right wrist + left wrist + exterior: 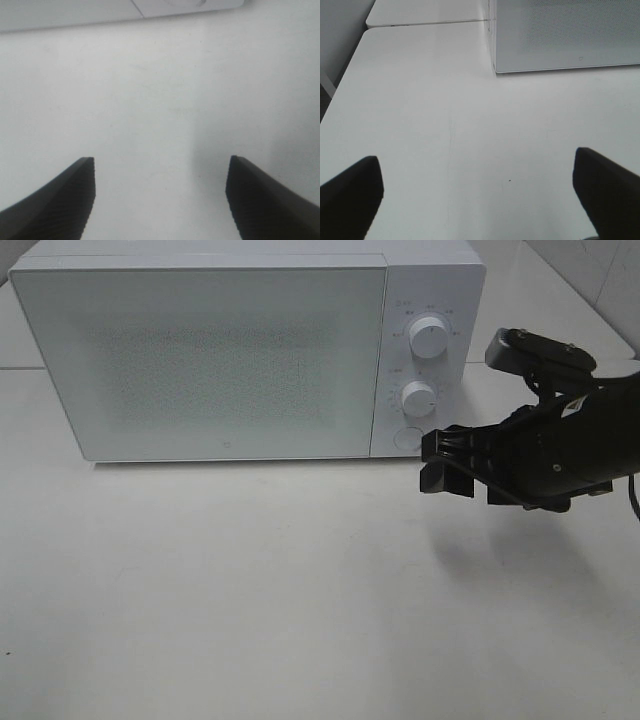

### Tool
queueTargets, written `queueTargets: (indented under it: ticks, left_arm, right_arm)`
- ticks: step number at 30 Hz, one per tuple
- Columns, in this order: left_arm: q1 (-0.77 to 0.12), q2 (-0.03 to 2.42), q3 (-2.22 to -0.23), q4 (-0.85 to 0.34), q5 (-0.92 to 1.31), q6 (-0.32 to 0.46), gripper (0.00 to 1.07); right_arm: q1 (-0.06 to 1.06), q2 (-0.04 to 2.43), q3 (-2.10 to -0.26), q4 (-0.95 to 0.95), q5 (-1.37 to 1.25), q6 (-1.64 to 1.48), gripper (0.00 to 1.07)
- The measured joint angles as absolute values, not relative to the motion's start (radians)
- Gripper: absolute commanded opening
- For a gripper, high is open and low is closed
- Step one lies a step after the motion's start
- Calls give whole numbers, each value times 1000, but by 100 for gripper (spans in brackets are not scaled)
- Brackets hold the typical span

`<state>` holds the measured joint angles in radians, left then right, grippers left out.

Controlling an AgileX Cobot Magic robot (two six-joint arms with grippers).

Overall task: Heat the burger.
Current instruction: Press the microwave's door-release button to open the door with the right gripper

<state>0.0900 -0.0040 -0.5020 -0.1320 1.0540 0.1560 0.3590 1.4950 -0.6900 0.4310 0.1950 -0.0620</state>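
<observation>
The burger is out of view in every frame. A white microwave (240,350) stands at the back of the table with its door shut; two round dials (428,338) and a button sit on its right panel. My right gripper (445,465) hovers open just in front of that panel's lower corner, nothing between its fingers (60,200). The right wrist view shows the microwave's bottom edge (165,7) beyond bare table. My left gripper (477,192) is open and empty over the table, with the microwave's front corner (495,60) ahead of it; it does not show in the exterior high view.
The white table (250,590) stretches in front of the microwave. A seam between table sections (425,22) runs at the far side beside the microwave. The table's left edge (340,85) drops off to the floor.
</observation>
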Motion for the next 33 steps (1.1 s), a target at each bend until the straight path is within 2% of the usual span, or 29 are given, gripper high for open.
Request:
queueTargets:
  ticks: [9,24,33]
  left_arm:
    - [90,-4,-502,-132,1054,156,98]
    - [90,-4,-502,-132,1054,156,98]
    - [90,-4,-502,-132,1054,156,98]
  right_arm:
    - [346,1438,-822,214,570,-83,71]
    - [346,1121,-845,174,962,-83,71]
    - [346,897,-840,158,1049,-83,71]
